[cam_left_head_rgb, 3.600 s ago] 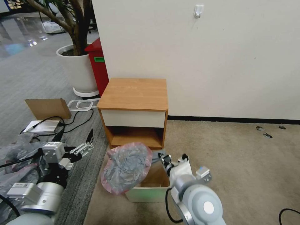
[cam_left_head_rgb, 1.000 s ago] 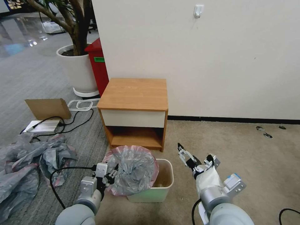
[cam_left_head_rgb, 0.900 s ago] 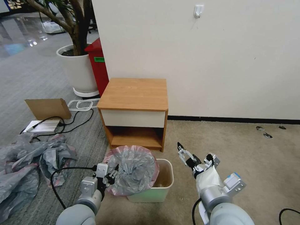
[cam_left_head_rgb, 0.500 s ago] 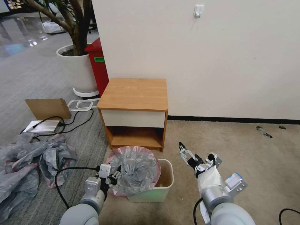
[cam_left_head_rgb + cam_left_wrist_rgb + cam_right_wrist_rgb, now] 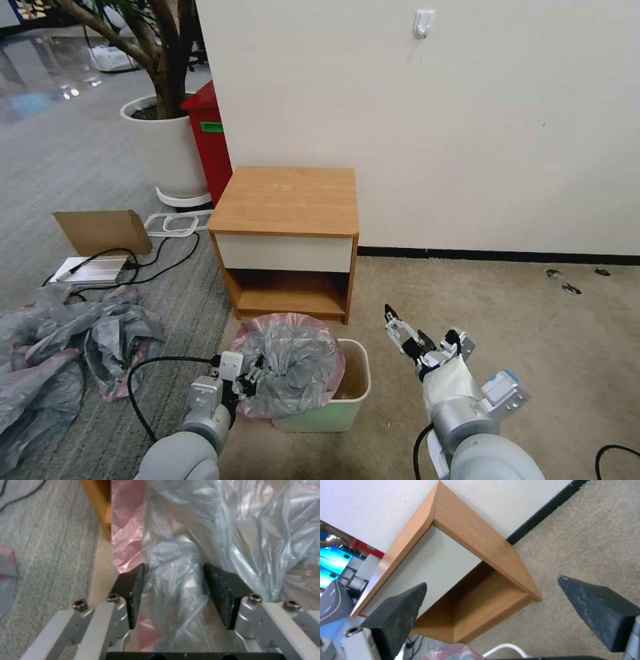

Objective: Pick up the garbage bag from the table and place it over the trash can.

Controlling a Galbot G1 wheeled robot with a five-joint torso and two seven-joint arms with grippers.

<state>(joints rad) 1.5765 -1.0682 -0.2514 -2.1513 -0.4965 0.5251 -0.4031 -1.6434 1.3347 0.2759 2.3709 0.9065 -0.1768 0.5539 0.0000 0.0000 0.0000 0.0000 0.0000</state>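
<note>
Closing around a fold of the garbage bag (image 5: 290, 363), the left gripper (image 5: 248, 381) sits at the bag's left side in the head view, with the bag draped over the left part of the trash can (image 5: 347, 400) below the worktop (image 5: 287, 200). From the left wrist, both pads (image 5: 133, 592) are closing on grey plastic (image 5: 173, 590). From the right wrist, the right gripper (image 5: 493, 610) is spread wide, holding nothing, with the worktop (image 5: 476, 537) beyond it.

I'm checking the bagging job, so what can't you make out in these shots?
- Trash can left rim, head view: the garbage bag covers it, so its seating there is unknown.
- Left gripper hold, left wrist view: plastic between the pads, pinch unclear.
- Bin floor: hidden by its wall and the bag.
</note>
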